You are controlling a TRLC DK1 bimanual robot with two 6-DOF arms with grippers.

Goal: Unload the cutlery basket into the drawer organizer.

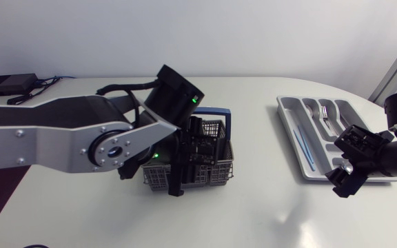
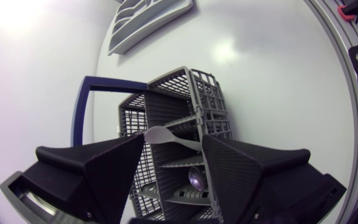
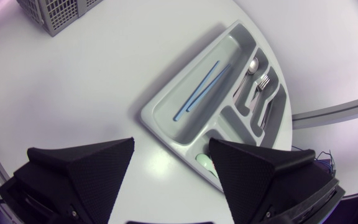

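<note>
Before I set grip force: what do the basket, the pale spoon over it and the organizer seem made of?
Basket: grey moulded plastic, matte lattice walls. Spoon: likely white plastic, opaque, dull. Organizer: seemingly grey plastic, smooth, rounded compartments.

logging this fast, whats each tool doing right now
left tool: open around a white spoon in the basket
right tool: open, holding nothing

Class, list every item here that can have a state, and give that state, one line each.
Cutlery basket: upright, not yet emptied.
Drawer organizer: partly filled with blue chopsticks, fork, spoon.
Left end effector: open, over the basket.
White spoon: lying across the basket top, inside that open gap.
Right end effector: open, empty, over the organizer's end.
</note>
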